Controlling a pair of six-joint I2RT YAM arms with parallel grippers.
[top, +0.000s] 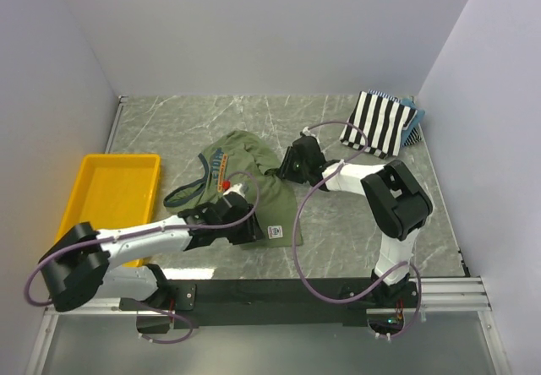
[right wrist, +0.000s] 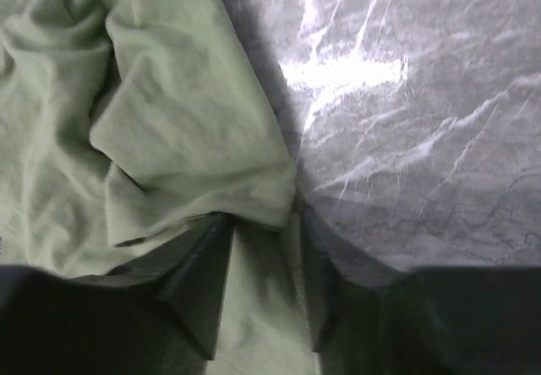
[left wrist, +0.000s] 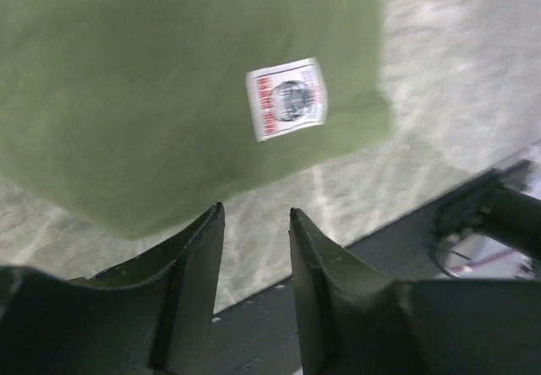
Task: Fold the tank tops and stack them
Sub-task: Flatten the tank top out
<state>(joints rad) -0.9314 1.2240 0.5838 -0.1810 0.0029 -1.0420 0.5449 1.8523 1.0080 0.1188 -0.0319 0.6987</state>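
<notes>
On the marble table (top: 169,130), the olive-green tank top (top: 241,160) appears readied for folding. The left gripper (left wrist: 256,212) is held spread and empty at its hem. Cloth is straddled by the right gripper (right wrist: 260,214), but a pinch cannot be told.

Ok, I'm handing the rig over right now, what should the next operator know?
Left claw: open, empty, at the near hem of the olive tank top.
Right claw: astride that top's right edge; grip unclear.
Striped tank top: far right corner.
Done: striped one looks folded.
To do: fold the crumpled olive one, stack both.
</notes>
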